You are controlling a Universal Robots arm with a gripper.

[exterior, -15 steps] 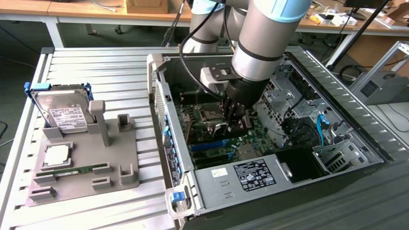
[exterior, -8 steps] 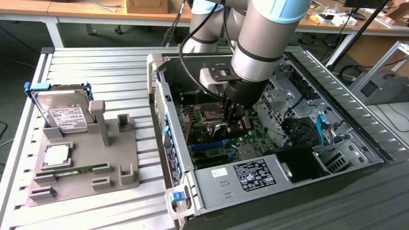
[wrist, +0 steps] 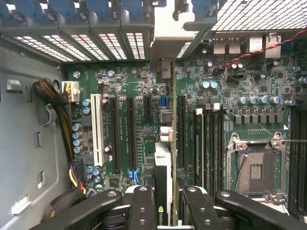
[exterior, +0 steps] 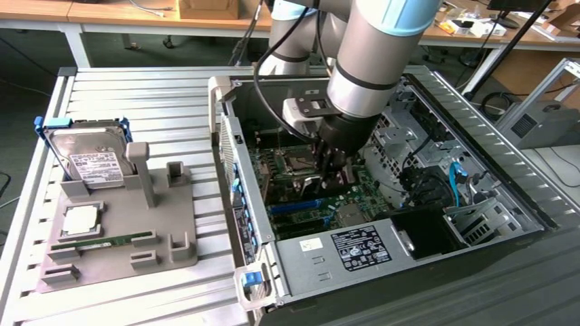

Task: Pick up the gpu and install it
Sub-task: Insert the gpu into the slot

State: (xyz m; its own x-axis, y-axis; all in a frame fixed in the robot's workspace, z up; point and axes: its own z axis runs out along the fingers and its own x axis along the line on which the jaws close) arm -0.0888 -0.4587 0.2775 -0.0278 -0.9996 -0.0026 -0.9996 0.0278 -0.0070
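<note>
Wrist view: gripper [wrist: 168, 194] clamps gpu [wrist: 162, 158] edge-on, seemingly over motherboard [wrist: 144, 86] slots.

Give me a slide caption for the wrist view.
Claw holds thin dark graphics card edge-on, parallel to long black slots on the green motherboard.

Slatted metal table [exterior: 136, 95]; wooden workbenches [exterior: 109, 12] behind; dark floor [exterior: 23, 81]; cardboard box [exterior: 208, 8] on bench.

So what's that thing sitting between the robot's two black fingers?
That is the gpu, seen edge-on in the wrist view. The gripper is closed on it, holding it over the green motherboard.
</note>
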